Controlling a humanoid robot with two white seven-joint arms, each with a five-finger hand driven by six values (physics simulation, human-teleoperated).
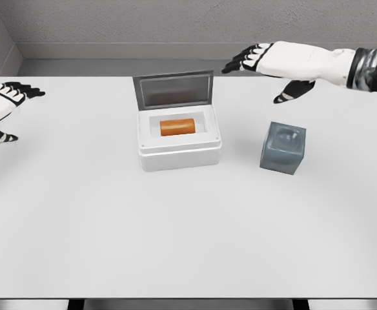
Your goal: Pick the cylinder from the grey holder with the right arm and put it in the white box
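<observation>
An orange cylinder (pixel 177 126) lies on its side inside the white box (pixel 179 155), whose grey lid (pixel 173 89) stands open at the back. The grey holder (pixel 283 148), a cube with a hollow top, stands to the right of the box with nothing in it. My right hand (pixel 266 68) hovers above the table behind and between box and holder, fingers spread, holding nothing. My left hand (pixel 4 110) rests at the far left edge, open.
The white table (pixel 175 232) stretches wide in front of the box and holder. A grey wall runs along the far edge behind the box lid.
</observation>
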